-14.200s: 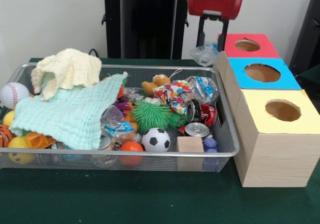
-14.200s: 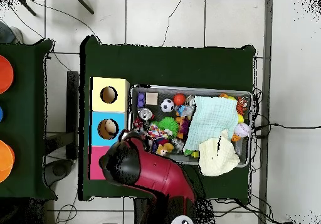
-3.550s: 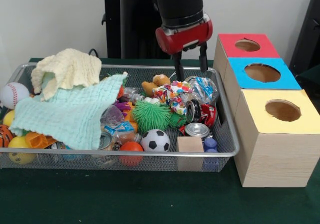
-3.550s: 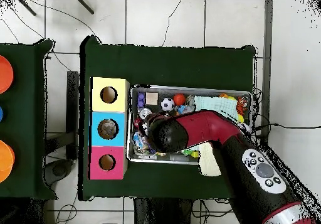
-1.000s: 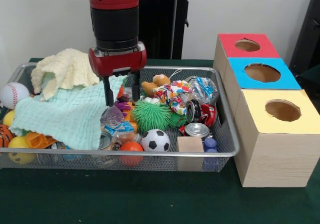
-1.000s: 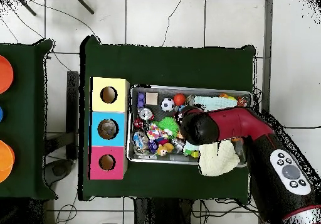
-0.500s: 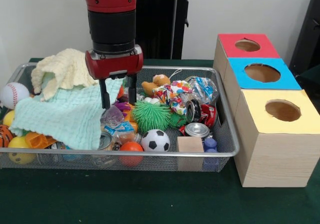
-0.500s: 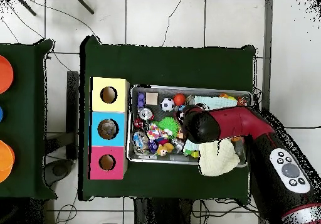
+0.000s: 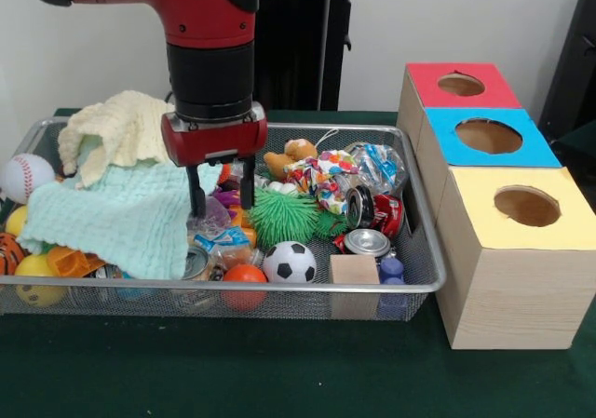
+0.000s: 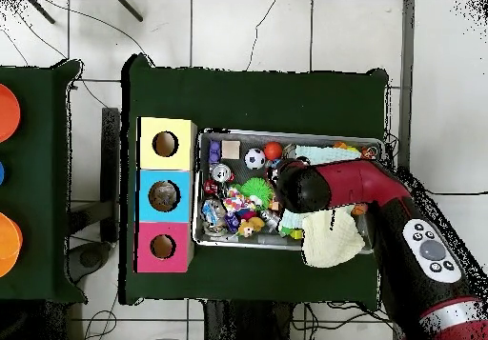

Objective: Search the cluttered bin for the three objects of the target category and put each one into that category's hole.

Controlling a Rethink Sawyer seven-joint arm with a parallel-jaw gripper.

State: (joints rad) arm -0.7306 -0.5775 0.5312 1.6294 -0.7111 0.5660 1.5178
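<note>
The wire-mesh bin (image 9: 279, 288) lies on the green table, full of toys; it also shows in the overhead view (image 10: 286, 132). My gripper (image 9: 222, 204) is open and points down into the bin's middle, at the edge of the mint cloth. Its fingers (image 9: 196, 199) straddle a crumpled see-through bottle (image 9: 209, 218). A second clear bottle with blue print (image 9: 226, 241) lies just in front of it. A third, with a blue-and-white label (image 9: 377, 165), lies at the bin's back right. The blue-surround hole (image 9: 488, 136) is on the middle wooden box (image 10: 164, 195).
A mint cloth (image 9: 121, 213) and a yellow cloth (image 9: 126, 125) cover the bin's left half. A green spiky ball (image 9: 282, 215), soccer ball (image 9: 291, 261), red can (image 9: 375, 211) and wooden block (image 9: 354, 271) lie right of the gripper. Red-surround (image 9: 460, 84) and yellow-surround (image 9: 526, 205) holes flank the blue one.
The arm has swung from the boxes' end of the bin to its middle. In the last second the open gripper has come down lower around the crumpled clear bottle.
</note>
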